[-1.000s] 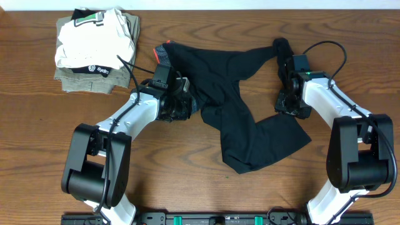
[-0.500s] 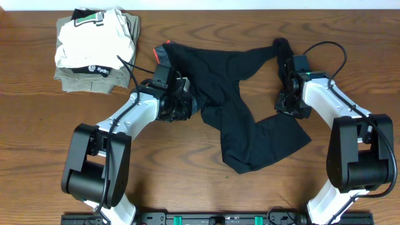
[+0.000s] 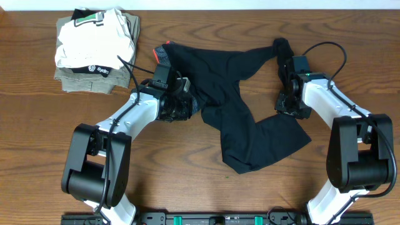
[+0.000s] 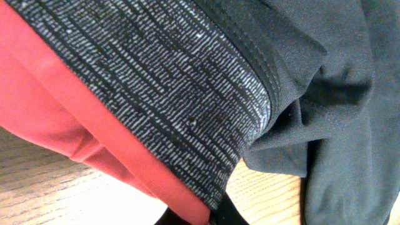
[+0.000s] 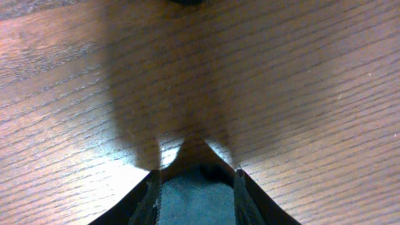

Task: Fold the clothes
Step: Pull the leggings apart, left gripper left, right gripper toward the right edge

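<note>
From overhead, the black pants (image 3: pixel 240 119) lie rumpled across the middle of the wooden surface (image 3: pixel 187 181), to the right of a stack of folded garments (image 3: pixel 94 47) at the far left. The left pincer (image 3: pixel 186 103) sits at their left edge and the right pincer (image 3: pixel 287 106) at the right edge of one leg. The left wrist view is filled by the grey waistband (image 4: pixel 187 106) and its red lining (image 4: pixel 56 119) over bare wood, so one cannot tell how far that pincer is open. In the right wrist view the fingers (image 5: pixel 136 209) are partly open, with a strip of dark cloth lying loose between them.
</note>
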Robot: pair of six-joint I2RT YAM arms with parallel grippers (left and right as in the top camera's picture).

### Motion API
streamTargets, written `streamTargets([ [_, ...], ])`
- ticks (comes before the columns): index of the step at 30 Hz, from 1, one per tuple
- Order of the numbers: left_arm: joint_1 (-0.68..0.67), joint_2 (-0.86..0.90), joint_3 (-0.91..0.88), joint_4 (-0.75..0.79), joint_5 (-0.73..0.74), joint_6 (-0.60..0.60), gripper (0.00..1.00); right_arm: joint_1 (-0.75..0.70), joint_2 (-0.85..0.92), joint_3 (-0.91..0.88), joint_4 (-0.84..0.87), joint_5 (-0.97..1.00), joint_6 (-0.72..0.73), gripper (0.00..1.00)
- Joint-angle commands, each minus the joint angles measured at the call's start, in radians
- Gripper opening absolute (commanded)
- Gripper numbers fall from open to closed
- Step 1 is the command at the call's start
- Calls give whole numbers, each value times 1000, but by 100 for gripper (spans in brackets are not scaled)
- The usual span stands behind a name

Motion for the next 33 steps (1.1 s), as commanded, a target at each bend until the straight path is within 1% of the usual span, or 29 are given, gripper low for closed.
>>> streamTargets([
  [1, 2, 4, 2, -5, 17, -12, 6, 2, 9, -19, 9, 18, -30, 36],
  [10, 2, 4, 2, -5, 18, -12, 6, -23, 26, -19, 27, -11, -94, 38],
  [15, 2, 4, 2, -5, 18, -12, 6, -25, 65, -19, 34, -35, -108, 35],
  [20, 2, 4, 2, -5, 18, -12, 6, -24, 90, -19, 30, -38, -108, 25],
  [25, 3, 4, 2, -5, 17, -12, 6, -26, 87, -17, 26, -35, -103, 8],
  [28, 4, 4, 2, -7, 17, -12, 6, -35, 86, -14, 7, -10, -76, 1],
  [33, 35, 2, 8, -27, 16, -12, 6, -68, 78, -5, -37, 59, -50, 1],
])
